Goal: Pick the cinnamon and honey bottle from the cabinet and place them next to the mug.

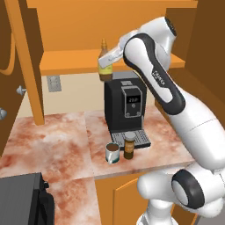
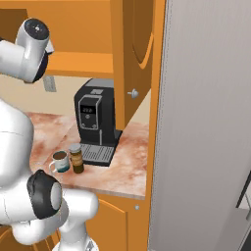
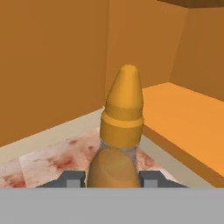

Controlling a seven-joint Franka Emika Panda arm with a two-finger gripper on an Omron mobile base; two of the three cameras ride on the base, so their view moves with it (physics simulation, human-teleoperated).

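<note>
honey bottle (image 1: pixel 104 61) upright, cap up (gripped)

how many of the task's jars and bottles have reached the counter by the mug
1: the dark brown cylindrical cinnamon jar stands beside the pale grey mug. The slim amber honey bottle is in the tool at the orange cabinet shelf.

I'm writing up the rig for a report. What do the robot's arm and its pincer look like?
The arm is made of rounded glossy white shells with dark, nearly black joint bands and a dark strip bearing small white lettering along one link. No loose cables show. The pincer ends in two small dark grey blocky finger tips on a white hand.
</note>
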